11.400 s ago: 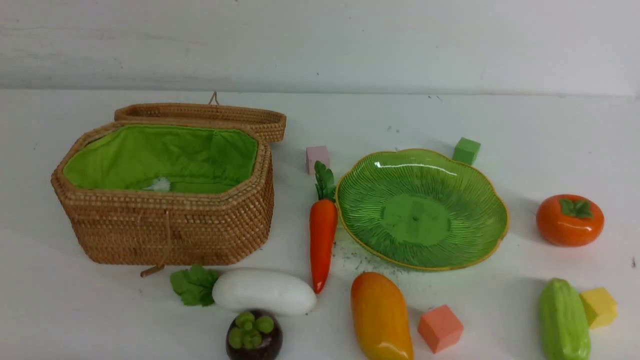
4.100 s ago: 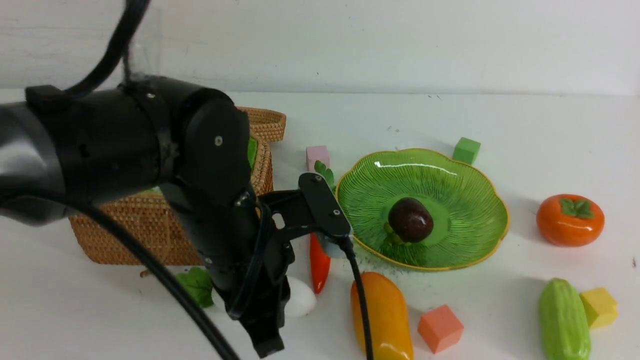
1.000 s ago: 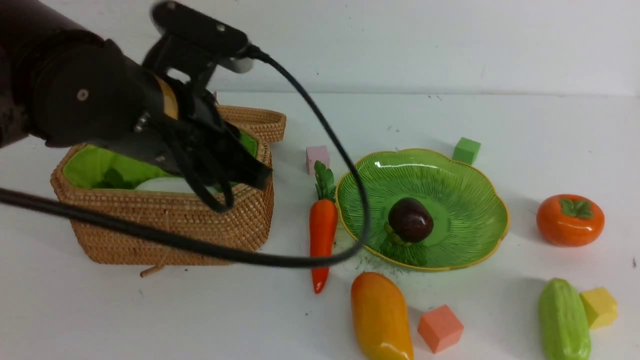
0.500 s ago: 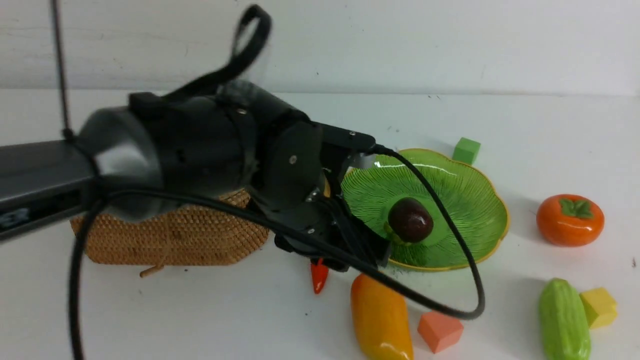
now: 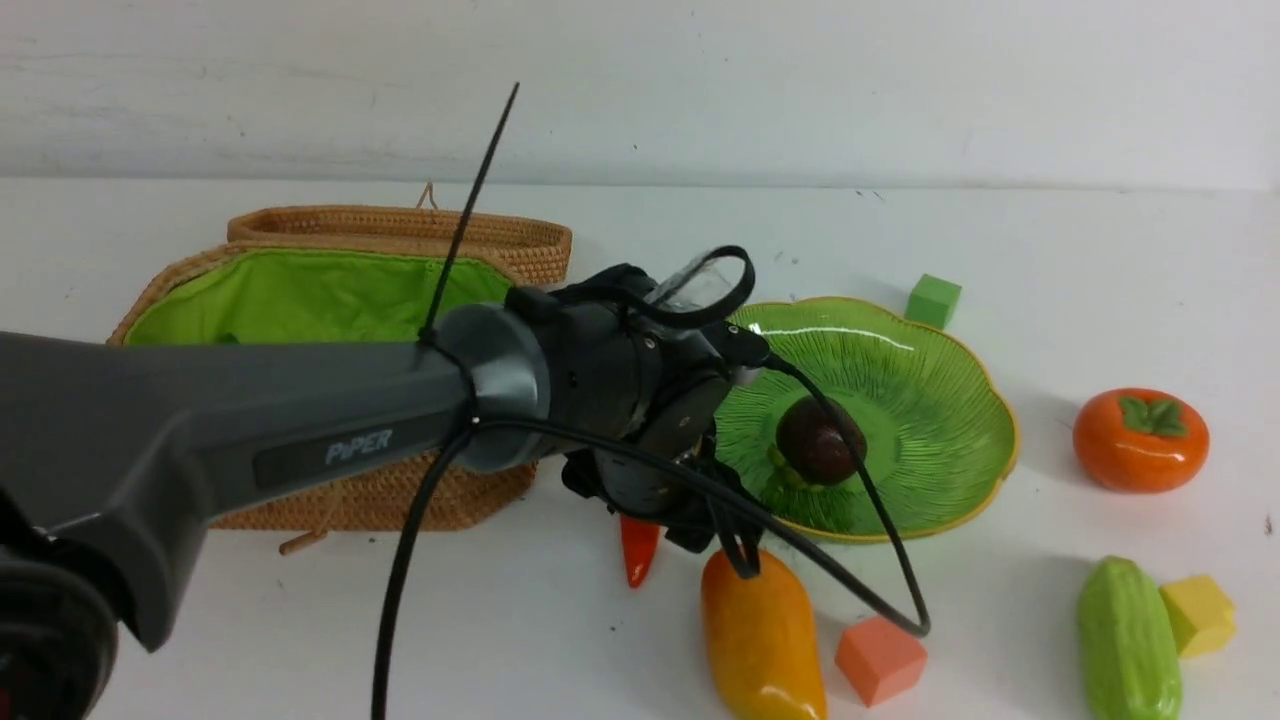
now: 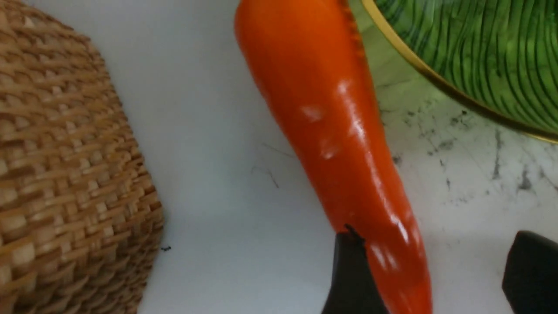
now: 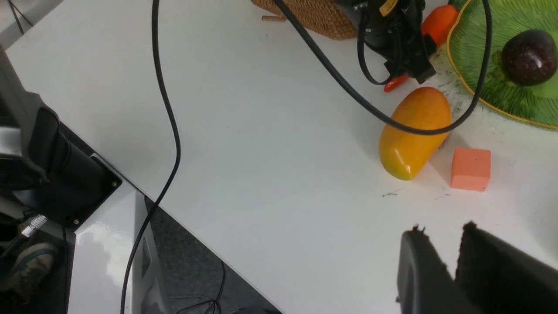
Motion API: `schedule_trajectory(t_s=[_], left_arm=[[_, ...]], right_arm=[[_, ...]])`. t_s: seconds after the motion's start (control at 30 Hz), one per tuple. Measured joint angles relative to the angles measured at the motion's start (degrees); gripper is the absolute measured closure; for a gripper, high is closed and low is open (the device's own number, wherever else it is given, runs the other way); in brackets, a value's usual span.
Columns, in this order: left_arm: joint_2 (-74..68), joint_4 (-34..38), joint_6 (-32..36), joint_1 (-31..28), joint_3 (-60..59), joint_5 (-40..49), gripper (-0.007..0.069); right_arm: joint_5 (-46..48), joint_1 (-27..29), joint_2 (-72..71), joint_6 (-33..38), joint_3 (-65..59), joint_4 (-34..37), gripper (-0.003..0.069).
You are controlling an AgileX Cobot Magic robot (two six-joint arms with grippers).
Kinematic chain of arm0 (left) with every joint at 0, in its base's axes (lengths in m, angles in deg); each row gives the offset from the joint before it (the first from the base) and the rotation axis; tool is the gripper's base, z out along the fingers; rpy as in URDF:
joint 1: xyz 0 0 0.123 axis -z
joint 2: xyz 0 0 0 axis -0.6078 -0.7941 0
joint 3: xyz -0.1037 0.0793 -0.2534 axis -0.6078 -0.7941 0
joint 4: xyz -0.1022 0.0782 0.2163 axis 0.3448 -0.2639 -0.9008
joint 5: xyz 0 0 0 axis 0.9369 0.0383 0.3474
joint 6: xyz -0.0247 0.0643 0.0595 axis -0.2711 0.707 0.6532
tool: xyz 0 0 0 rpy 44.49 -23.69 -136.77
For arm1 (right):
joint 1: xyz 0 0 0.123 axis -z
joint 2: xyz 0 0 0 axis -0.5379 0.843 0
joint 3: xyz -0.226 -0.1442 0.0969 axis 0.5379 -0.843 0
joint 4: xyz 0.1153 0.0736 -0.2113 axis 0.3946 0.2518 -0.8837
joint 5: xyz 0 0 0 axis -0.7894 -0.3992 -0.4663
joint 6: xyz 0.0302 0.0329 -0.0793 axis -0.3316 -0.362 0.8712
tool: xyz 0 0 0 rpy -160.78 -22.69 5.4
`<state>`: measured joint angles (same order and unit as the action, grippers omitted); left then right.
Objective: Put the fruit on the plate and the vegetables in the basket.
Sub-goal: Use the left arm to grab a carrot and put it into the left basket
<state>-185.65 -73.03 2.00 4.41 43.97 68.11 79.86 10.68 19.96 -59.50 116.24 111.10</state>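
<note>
Jaws on your left gripper [image 6: 436, 244] have spread and now stand apart astride the pointed end of the carrot [image 6: 331, 113], one finger touching it, nothing clamped yet. Earlier this arm hung over the basket [image 6: 65, 174]. It has since swung across to the carrot, which lies on the table at nine o'clock from the plate [image 5: 950, 400], between basket and plate. The mangosteen [image 5: 815, 440] sits on the plate. The radish is probably delivered, so the carrot is your next grasp.
</note>
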Motion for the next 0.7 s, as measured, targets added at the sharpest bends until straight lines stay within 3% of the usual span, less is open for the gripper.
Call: schedule_trajectory(t_s=[0.53,0.7], left_arm=[[-3.99,-0.31,-3.69,-2.65,0.20,-3.97,0.0181],[-5.05,-0.18,-3.94,-2.65,0.47,-4.69,0.0242]], right_arm=[[0.00,0.00,0.00,0.00,0.00,0.00,0.0503],[0.00,0.00,0.00,0.00,0.00,0.00,0.0498]])
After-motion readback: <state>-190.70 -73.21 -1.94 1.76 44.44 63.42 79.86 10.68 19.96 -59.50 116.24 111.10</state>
